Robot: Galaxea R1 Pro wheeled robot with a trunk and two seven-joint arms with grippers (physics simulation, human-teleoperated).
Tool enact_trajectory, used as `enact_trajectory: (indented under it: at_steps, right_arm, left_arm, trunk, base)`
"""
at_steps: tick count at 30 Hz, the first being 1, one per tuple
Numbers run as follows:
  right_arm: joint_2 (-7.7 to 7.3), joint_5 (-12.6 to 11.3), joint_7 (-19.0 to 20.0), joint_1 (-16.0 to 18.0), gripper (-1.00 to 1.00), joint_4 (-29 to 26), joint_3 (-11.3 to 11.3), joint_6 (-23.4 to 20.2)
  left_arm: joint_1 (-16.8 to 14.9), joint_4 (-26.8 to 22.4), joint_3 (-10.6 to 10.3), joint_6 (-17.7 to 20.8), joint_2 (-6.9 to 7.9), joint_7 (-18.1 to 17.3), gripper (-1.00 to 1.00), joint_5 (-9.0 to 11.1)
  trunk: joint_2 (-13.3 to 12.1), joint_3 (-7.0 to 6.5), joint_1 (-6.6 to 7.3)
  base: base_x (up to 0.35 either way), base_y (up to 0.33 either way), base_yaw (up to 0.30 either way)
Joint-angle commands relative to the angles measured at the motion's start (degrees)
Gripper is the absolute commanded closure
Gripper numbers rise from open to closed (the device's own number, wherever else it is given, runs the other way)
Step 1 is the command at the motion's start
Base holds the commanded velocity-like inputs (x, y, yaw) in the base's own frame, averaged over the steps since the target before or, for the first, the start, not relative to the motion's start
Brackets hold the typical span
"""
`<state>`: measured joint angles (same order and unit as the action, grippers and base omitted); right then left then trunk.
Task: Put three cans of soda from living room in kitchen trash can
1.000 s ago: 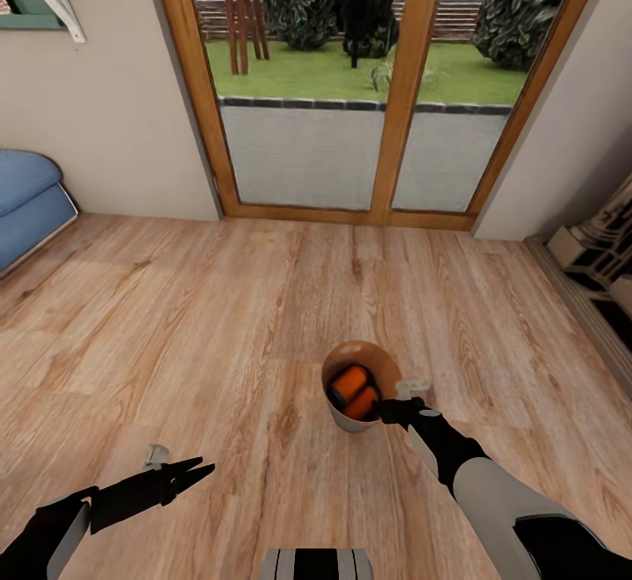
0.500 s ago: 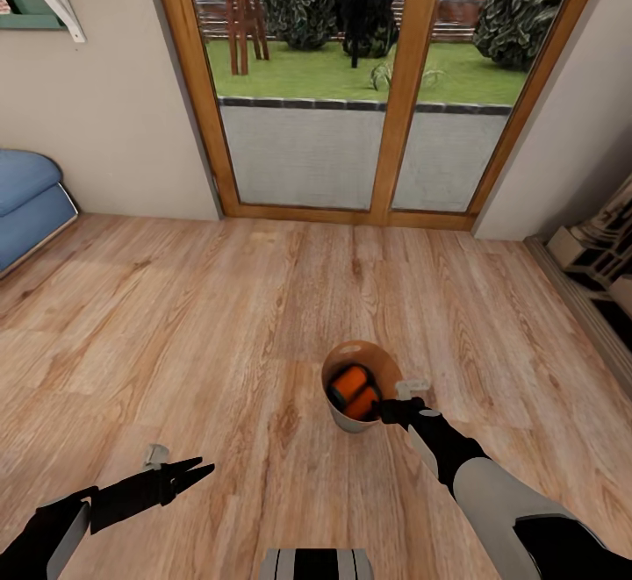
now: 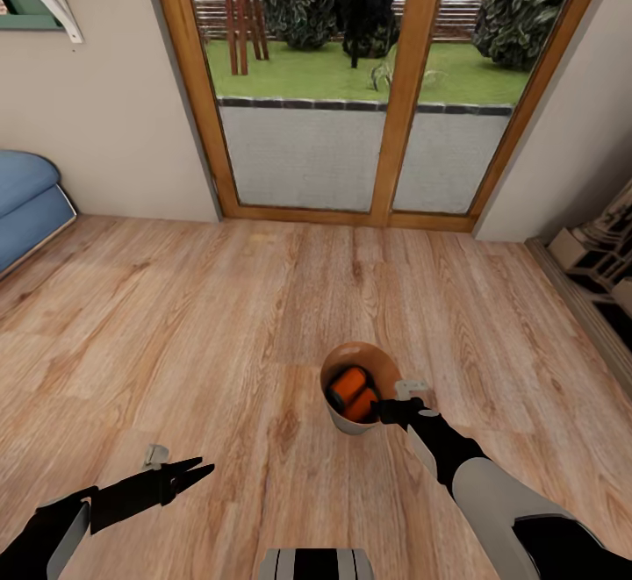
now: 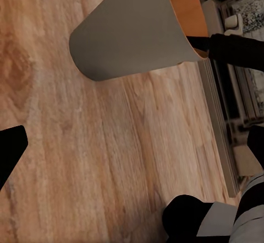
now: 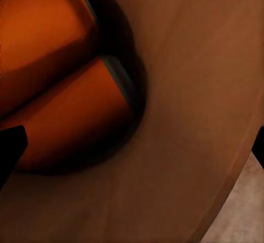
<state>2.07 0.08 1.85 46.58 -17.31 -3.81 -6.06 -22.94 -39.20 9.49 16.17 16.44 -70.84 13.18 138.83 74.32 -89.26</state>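
Warm brown plank floor (image 3: 219, 317) fills the lower two thirds of the head view; wood-framed glass doors (image 3: 351, 89) span the upper centre, opening onto grass and dark shrubs, with a blue sofa (image 3: 26, 203) at the left edge and pale stonework (image 3: 601, 255) at the right edge. The tash can (image 3: 355, 391), tapered, pale grey outside and orange-brown inside, sits just below frame centre with the right gripper (image 3: 391, 409) open at its rim. Two orange soda cans (image 3: 353, 391) lie side by side inside it; the right wrist view shows them closely (image 5: 55, 94) against the orange-brown inner wall. The left wrist view shows the can's grey outer wall (image 4: 132, 33) above the planks, tilted. The left gripper (image 3: 189, 472), lower left, hangs empty, fingers wide open.
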Motion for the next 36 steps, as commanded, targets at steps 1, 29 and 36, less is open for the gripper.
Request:
enact_trajectory:
  at_steps: [1, 29, 36]
  right_arm:
    - [0.01, 0.01, 0.0, 0.0, -1.0, -0.01, 0.02, 0.0]
    - [0.04, 0.01, 0.0, 0.0, -1.0, -0.01, 0.03, 0.0]
    - [0.04, 0.01, 0.0, 0.0, -1.0, -0.01, 0.03, 0.0]
  left_arm:
    - [0.0, 0.0, -0.02, 0.0, 0.0, 0.0, -1.0, 0.0]
    - [0.0, 0.0, 0.0, 0.0, 0.0, 0.0, -1.0, 0.0]
    - [0.0, 0.0, 0.0, 0.0, 0.0, 0.0, -1.0, 0.0]
  trunk:
    - [0.0, 0.0, 0.0]
    - [0.0, 0.0, 0.0]
    - [0.0, 0.0, 0.0]
  base:
    - [0.008, 0.0, 0.0]
    - [0.001, 0.0, 0.0]
    - [0.0, 0.0, 0.0]
